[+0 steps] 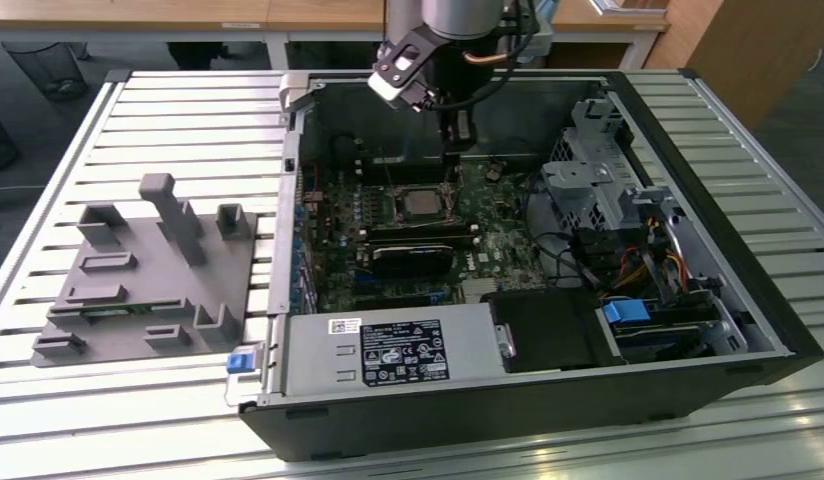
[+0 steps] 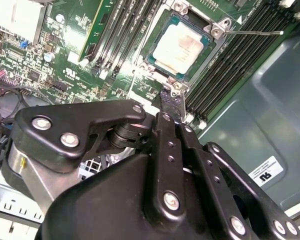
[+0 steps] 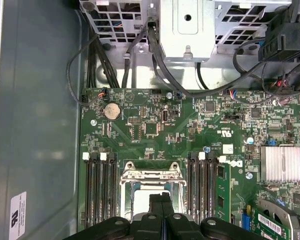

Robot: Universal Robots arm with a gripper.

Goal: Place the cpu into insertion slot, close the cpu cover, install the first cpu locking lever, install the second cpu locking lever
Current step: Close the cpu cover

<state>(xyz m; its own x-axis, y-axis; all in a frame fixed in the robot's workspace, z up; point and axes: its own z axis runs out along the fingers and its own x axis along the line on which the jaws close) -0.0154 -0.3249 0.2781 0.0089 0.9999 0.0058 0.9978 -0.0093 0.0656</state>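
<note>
Robot arm at work inside an open computer case (image 1: 426, 425) lying on a slatted counter (image 1: 159, 110); the end effector (image 1: 455, 130) hangs low over the green motherboard (image 3: 190, 125), its black fingers (image 2: 171, 107) pressed together with nothing visible between them. In the second wrist view the silvery chip (image 2: 182, 47) sits flat in the socket (image 2: 151, 60) between two banks of black memory slots (image 2: 225, 65); the silver cover (image 2: 217, 27) lies around it, the chip's face showing through the window. One thin metal lever (image 2: 252, 33) juts out from a corner of the socket over the memory slots; a second lever tab (image 2: 177, 90) stands just beside the fingertips. On the counter at the exterior view's left rests a grey plastic fixture (image 1: 145, 270), well apart from the case.
</note>
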